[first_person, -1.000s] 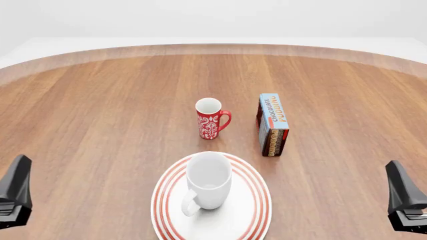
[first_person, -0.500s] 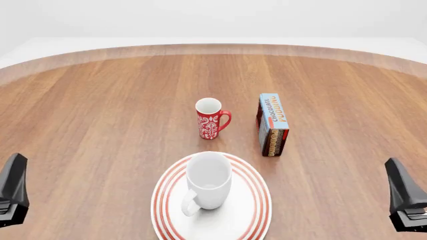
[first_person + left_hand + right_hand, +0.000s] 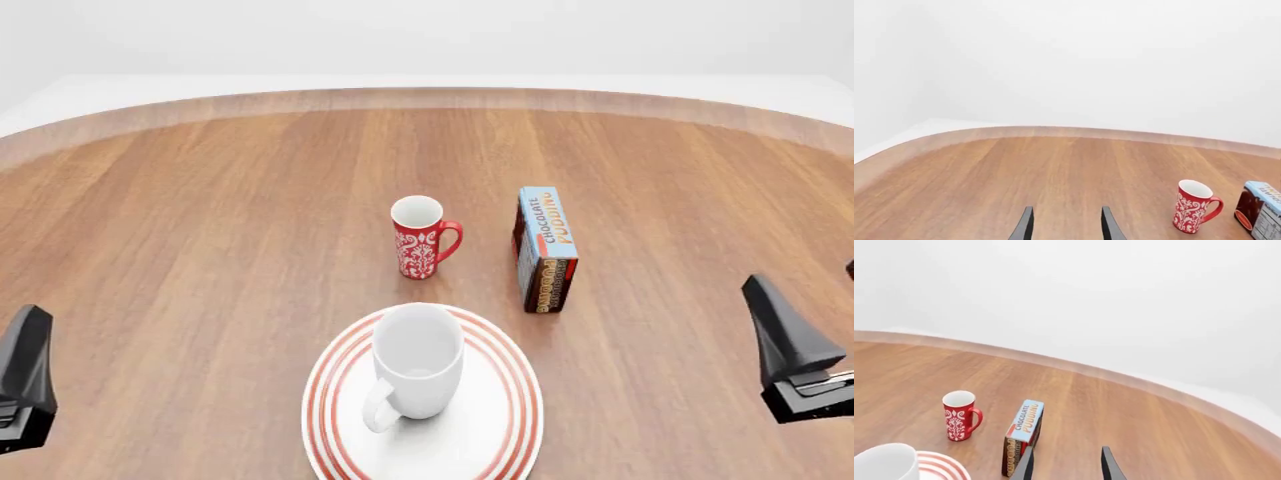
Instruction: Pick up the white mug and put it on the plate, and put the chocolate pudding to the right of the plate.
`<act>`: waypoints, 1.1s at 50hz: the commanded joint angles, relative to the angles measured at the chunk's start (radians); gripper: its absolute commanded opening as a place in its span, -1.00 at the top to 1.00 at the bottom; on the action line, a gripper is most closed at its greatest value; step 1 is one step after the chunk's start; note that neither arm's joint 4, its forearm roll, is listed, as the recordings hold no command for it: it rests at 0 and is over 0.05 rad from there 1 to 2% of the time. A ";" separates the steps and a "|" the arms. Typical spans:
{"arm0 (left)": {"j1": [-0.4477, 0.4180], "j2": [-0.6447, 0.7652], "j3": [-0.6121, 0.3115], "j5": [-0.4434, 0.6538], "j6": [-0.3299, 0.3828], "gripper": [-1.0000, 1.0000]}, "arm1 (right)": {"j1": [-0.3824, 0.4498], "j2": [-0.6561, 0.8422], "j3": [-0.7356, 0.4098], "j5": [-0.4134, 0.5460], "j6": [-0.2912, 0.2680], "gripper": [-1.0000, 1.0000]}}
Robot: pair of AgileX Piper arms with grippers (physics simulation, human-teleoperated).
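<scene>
We see the white mug (image 3: 418, 372) standing upright on the plate (image 3: 507, 430), its mouth open to the top and its loop handle turned toward the near edge of the desk (image 3: 200, 250); the plate with its red rings lies at the near middle of the desk. Beyond the plate stands the red mug (image 3: 422, 237) with its white floral pattern, upright, handle pointing to the right, clear of the plate's rim. Just to the right of the red mug, and apart from it, we find the chocolate pudding (image 3: 546, 248) resting on a long edge with its light-blue lettered face up and a dark brown side facing us; it sits beyond the plate's right rim, near it but not touching. Nothing lies between the pudding box and our right gripper (image 3: 794, 352), which hangs low at the right edge of the front view, well apart from the box. In the right wrist view its two dark fingers (image 3: 1108, 465) stand parted with bare desk between them, holding nothing, and the pudding box (image 3: 1023, 436), red mug (image 3: 961, 415), plate rim (image 3: 937, 466) and white mug (image 3: 886, 462) all show ahead. Our left gripper (image 3: 24, 380) sits low at the left edge, well away from every object; its fingers (image 3: 1109, 226) are likewise spread and empty, pointing across open desk with the red mug (image 3: 1195, 206) and a corner of the pudding box (image 3: 1261, 209) off to one side.
</scene>
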State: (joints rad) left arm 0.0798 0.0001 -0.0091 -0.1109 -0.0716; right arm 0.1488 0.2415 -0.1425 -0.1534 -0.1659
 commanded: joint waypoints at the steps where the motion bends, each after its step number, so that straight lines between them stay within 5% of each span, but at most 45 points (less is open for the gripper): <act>1: -0.002 0.000 -0.002 0.000 -0.006 -1.00 | 0.051 0.158 -0.040 -0.108 -0.023 -1.00; 15: -0.002 0.000 0.000 -0.004 -0.014 -1.00 | 0.100 0.379 -0.104 -0.231 -0.036 -1.00; 55: 0.002 0.000 0.001 -0.007 -0.027 -1.00 | 0.164 0.687 -0.326 -0.209 -0.055 -1.00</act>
State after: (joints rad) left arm 0.0811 0.0001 -0.0084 -0.1174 -0.0949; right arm 0.3008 0.8655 -0.4166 -0.3736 -0.2167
